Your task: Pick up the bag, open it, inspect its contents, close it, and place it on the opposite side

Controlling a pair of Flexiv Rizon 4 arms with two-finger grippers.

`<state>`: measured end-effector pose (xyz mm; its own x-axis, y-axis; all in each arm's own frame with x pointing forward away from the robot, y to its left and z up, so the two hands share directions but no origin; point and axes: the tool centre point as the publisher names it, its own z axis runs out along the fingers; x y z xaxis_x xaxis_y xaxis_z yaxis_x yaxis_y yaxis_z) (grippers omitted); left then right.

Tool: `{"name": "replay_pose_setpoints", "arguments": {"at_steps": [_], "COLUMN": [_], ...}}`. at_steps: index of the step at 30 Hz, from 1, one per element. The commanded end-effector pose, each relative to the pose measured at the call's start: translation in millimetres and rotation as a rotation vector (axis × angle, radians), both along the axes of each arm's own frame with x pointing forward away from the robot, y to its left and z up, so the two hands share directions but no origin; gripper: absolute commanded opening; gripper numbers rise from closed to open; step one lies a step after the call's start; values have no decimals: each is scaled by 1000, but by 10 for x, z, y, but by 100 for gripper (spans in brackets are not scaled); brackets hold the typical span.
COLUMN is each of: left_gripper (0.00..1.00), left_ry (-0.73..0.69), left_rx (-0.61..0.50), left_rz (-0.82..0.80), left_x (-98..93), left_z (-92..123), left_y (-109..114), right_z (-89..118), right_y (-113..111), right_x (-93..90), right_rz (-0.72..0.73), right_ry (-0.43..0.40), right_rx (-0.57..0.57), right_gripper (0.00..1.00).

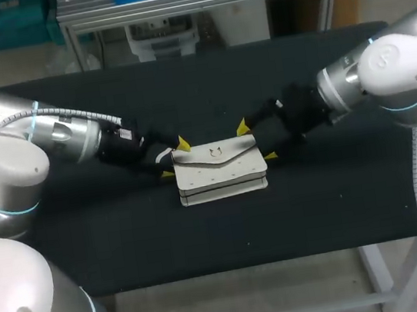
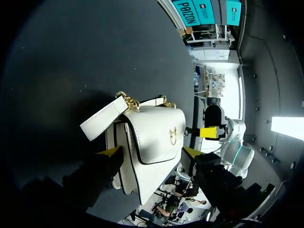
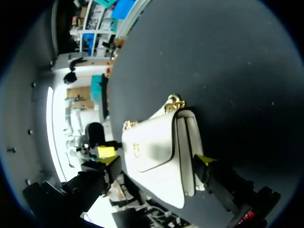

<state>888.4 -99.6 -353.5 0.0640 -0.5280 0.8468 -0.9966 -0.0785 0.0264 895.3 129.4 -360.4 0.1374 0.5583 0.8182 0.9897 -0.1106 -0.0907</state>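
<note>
White bag [image 1: 221, 171] between left pincer [image 1: 175, 159] and right pincer [image 1: 256, 141], grip unclear

Head view: moderate, even overhead light. Matte black bench [image 1: 227, 231] absorbing most of it. Soft highlights on white arm shells [image 1: 401, 59]. Thin shadow beneath pale bag [image 1: 221, 171]. Wrist views: bench near black, bag brightly exposed with shaded patch on its front; harsh washed-out backlight beyond bench edge; heavy bending toward rims.
</note>
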Motion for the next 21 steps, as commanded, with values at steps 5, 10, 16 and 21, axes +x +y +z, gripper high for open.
{"name": "replay_pose_setpoints", "arguments": {"at_steps": [5, 10, 16, 21], "left_gripper": [71, 64, 63, 57], "left_ry": [2, 0, 16, 31], "left_rx": [-15, -16, -32, -44], "left_rz": [-8, -9, -27, -38], "left_x": [43, 40, 28, 29], "left_z": [-72, -71, -107, -161], "left_y": [-18, -18, -61, -107], "right_z": [-16, 16, -80, -198], "right_y": [54, 39, 73, 129], "right_x": [73, 72, 84, 94], "right_rz": [9, 12, 13, 11], "right_ry": [-14, -21, -10, 8], "right_rx": [20, 10, 23, 47], "right_gripper": [91, 88, 79, 51]}}
